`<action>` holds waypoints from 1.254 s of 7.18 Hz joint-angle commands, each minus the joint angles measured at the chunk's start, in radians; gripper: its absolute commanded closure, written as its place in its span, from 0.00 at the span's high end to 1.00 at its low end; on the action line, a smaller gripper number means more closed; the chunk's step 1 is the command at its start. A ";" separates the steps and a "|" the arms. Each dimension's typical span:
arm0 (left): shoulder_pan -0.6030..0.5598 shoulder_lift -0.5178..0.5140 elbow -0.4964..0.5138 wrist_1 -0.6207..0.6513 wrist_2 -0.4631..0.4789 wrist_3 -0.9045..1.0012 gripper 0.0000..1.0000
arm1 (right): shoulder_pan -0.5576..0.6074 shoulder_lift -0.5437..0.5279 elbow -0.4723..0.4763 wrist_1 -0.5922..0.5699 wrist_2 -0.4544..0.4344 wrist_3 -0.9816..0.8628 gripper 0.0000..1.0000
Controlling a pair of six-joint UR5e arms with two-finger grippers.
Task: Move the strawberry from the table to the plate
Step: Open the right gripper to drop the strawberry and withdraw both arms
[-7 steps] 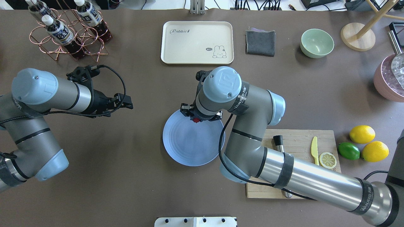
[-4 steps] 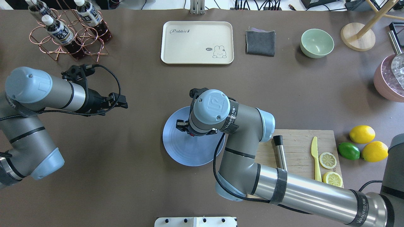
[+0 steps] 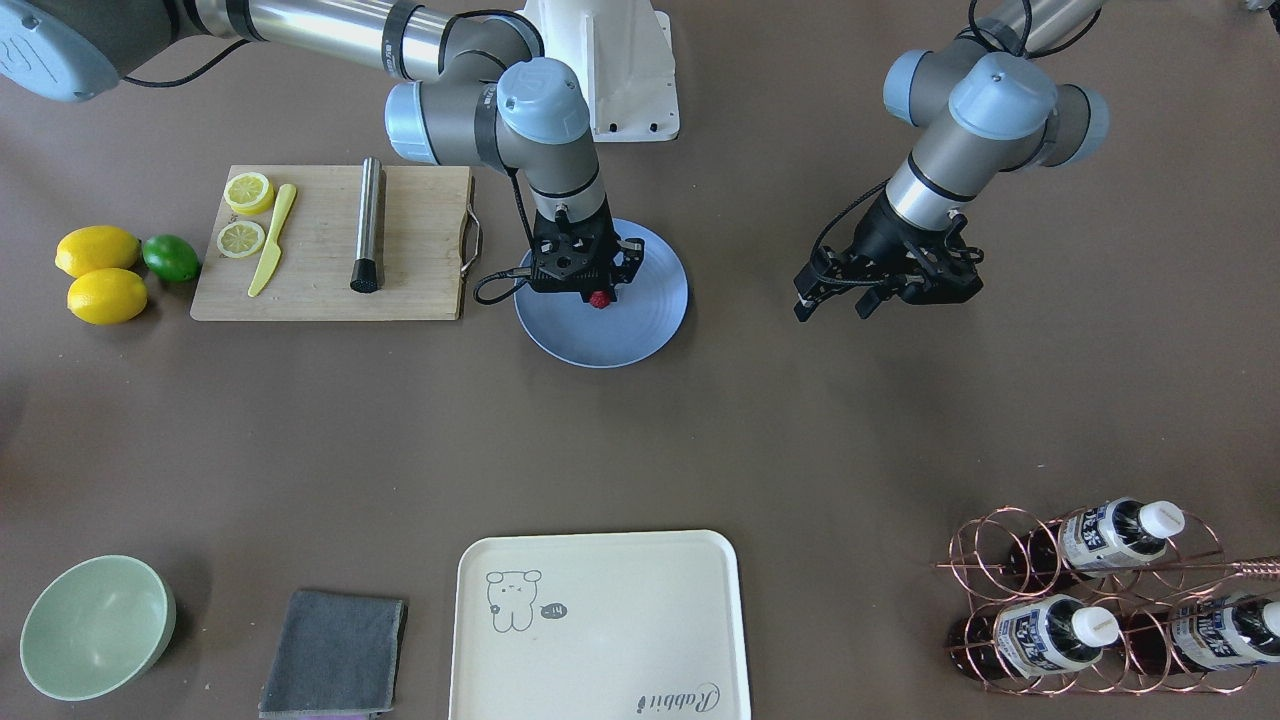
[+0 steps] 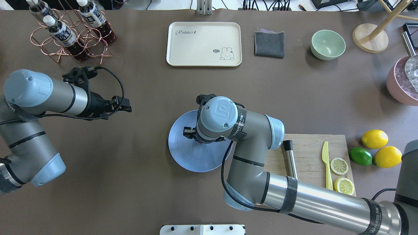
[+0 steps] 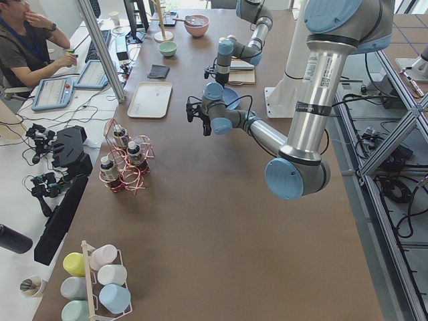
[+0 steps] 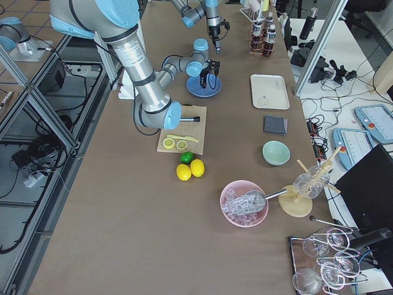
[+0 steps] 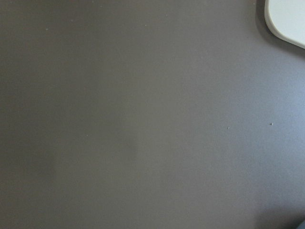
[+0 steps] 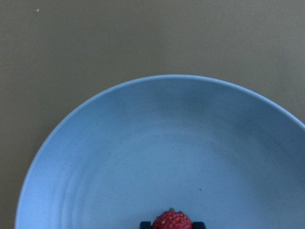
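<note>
Shifted inward from the far rim of the plate (image 3: 640, 335) over the past second; now pinching the strawberry (image 3: 599, 298) in the right gripper (image 3: 598, 292) above the plate's middle. Release likely next.

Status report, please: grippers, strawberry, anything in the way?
Right gripper shut on strawberry, over the plate. Left gripper open, empty, off to the side. Nothing in the way.

Table (image 4: 137, 182) lay bare left of the plate (image 4: 186, 158), up to the left arm (image 4: 49, 94). The board (image 4: 308, 153) crowded its right side; the right arm (image 4: 251, 130) overhung both.
</note>
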 commanded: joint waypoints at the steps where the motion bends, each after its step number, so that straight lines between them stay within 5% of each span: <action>1: -0.002 0.003 -0.016 0.002 0.000 -0.011 0.97 | 0.014 0.000 0.025 -0.012 0.003 -0.001 1.00; 4: -0.133 0.090 -0.080 0.046 -0.122 0.100 0.97 | 0.232 -0.151 0.335 -0.271 0.203 -0.186 1.00; 9: -0.489 0.382 -0.059 0.048 -0.447 0.757 0.97 | 0.784 -0.587 0.319 -0.273 0.510 -1.064 1.00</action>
